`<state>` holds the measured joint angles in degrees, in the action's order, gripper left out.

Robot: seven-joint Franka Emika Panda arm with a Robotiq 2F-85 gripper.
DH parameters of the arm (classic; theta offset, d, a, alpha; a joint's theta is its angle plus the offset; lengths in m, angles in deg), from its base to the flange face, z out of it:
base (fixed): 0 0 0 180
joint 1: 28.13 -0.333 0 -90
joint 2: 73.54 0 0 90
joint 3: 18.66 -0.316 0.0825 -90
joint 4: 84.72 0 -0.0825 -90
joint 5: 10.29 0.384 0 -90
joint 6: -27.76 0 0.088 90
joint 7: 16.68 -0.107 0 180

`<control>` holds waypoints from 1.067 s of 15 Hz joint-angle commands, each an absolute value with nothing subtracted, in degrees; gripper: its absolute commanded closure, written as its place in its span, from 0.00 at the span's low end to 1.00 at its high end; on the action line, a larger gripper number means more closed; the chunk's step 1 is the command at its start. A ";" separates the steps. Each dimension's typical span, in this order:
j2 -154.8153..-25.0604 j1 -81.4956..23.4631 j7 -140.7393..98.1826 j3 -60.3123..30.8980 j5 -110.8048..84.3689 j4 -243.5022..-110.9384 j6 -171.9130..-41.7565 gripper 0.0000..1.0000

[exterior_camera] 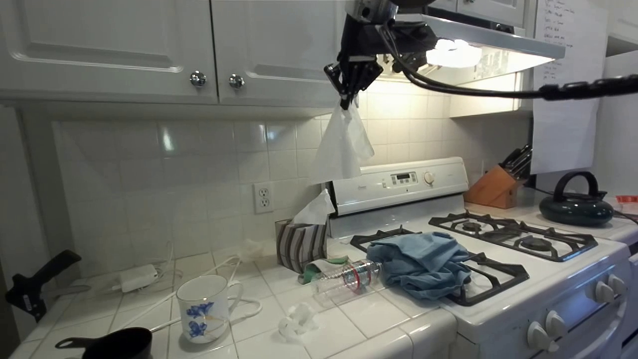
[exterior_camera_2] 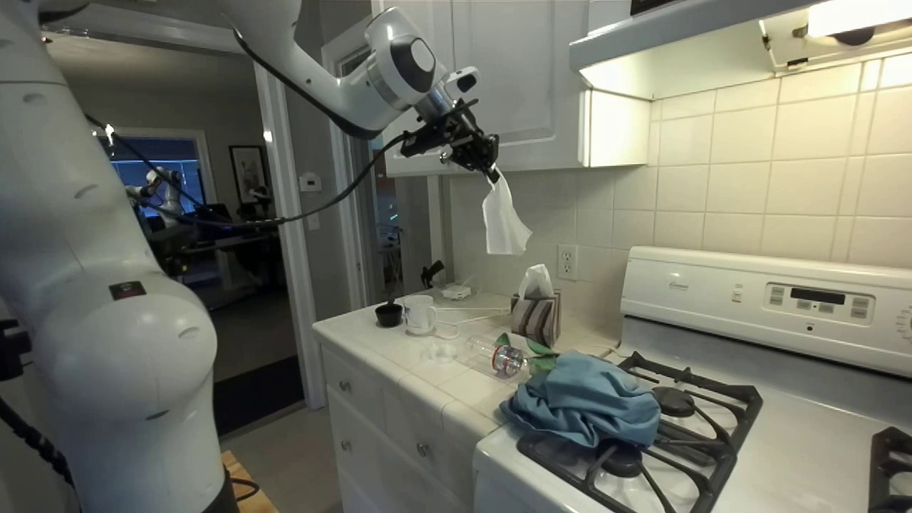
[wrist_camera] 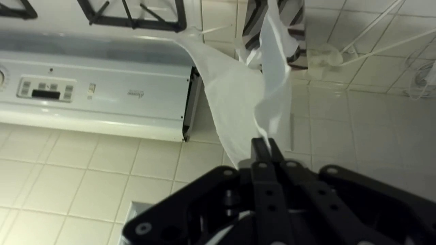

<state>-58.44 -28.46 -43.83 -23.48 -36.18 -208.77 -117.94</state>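
Tissue dangles from the robot hand, which is pinched closed on its top end, above and apart from a striped tissue box. Being thin and held by so little, it might tear or slip free. Below, a white-tiled bench meets a gas stove; kitchen cabinets hang overhead, and in an exterior view a doorway stands open.

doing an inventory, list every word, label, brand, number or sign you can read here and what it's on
No text reads clearly.
Small script on the stove back panel: too blurred.
Control panel markings: too small.
Hanging paper sheet: lines of writing, too blurred.
Dark label on the robot arm: too small.
Red-banded bottle: nothing legible.
Black handled tool: white mark, too small.
Tissue and striped tissue box: no lettering visible.
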 commanded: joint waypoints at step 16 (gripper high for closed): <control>-63.84 -37.18 -9.08 -0.91 18.24 -228.75 -122.53 1.00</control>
<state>-58.17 -30.94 -16.90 -4.07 7.51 -231.87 -124.14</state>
